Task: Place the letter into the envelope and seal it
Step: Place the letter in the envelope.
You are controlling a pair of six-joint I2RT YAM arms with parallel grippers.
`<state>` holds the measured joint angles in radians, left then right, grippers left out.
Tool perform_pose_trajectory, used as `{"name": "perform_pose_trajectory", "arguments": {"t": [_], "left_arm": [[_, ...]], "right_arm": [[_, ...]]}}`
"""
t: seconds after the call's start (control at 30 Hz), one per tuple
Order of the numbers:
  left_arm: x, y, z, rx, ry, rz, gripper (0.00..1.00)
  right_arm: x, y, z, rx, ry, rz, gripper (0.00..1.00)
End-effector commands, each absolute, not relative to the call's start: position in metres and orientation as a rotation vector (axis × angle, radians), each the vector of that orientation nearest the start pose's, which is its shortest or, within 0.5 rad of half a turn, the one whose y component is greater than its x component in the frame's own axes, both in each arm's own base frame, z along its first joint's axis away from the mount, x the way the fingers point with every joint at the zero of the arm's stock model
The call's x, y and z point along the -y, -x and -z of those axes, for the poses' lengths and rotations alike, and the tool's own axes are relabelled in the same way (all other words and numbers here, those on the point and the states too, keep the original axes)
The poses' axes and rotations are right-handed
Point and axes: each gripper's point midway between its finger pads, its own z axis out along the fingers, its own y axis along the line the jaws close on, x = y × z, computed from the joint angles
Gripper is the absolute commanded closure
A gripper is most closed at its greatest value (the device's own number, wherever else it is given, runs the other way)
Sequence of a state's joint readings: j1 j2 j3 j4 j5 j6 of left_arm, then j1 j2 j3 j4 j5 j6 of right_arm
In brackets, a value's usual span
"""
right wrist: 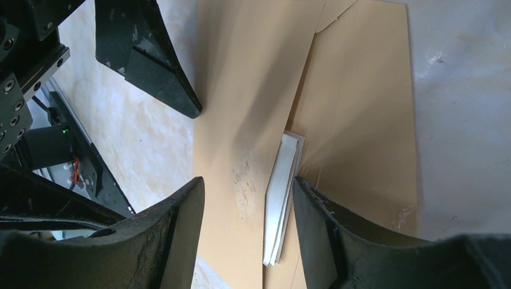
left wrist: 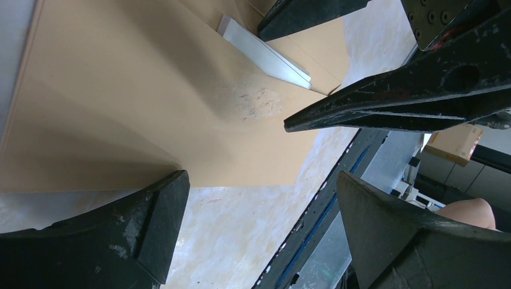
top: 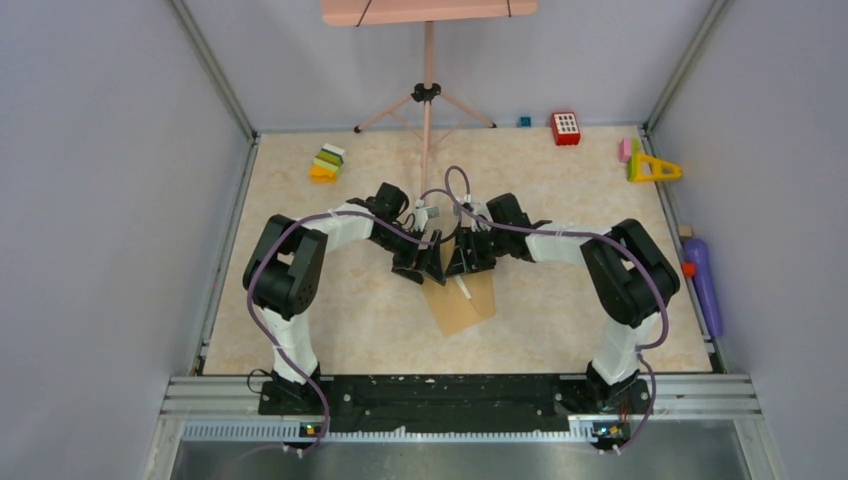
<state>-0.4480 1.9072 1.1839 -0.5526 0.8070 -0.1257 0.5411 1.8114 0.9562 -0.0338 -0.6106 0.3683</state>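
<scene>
Two arms reach in from the near edge of the tabletop [top: 560, 190] and meet over its middle, each with one end effector pointing down. One brown kraft envelope [top: 472, 312] lies flat there, skewed to the tabletop's edges, and both end effectors hang over its far end.

One letter [right wrist: 280, 198] is in play, a pale folded sheet with several layers showing at its edge. Only a narrow strip of it shows, lying along the line where the envelope's flap [right wrist: 253, 90] meets the body. The rest is hidden inside. The flap is not folded shut; it stretches away from the opening, and the body has a scuffed patch on it.

The left end effector [left wrist: 260, 179] has its two fingers spread fully wide and holds nothing. It sits over the edge of the envelope's body, with bare tabletop below. The right end effector [right wrist: 247, 180] has its two fingers about half apart, and part of the envelope's body and the letter show in the gap between them. One finger [right wrist: 337, 241] is just beside the letter's edge. No pinch on the paper shows.

Along the far edge sit five toys: one stack of coloured blocks [top: 327, 162], one small blue cube [top: 524, 121], one red block with white dots [top: 566, 128], one pink block [top: 626, 148] and one yellow triangular piece [top: 655, 168]. One pink tripod [top: 427, 95] stands behind, and one purple bottle-shaped thing [top: 705, 285] lies off the right side.
</scene>
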Motion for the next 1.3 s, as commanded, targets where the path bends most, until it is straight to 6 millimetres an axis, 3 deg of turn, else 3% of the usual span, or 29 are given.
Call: {"name": "perform_pose_trajectory", "arguments": {"t": [0.0, 0.7, 1.27], "left_arm": [[0.267, -0.26, -0.036, -2.744, -0.693, 1.193, 0.02], [0.267, -0.26, -0.035, -2.742, -0.694, 1.205, 0.02], [0.269, -0.258, -0.037, -2.737, -0.696, 1.218, 0.02]], "right_arm": [[-0.304, -0.276, -0.035, -2.513, 0.537, -1.126, 0.45], [-0.304, -0.285, -0.044, -2.439, 0.568, -1.092, 0.41], [-0.314, -0.283, -0.037, -2.456, 0.535, -1.177, 0.42]]}}
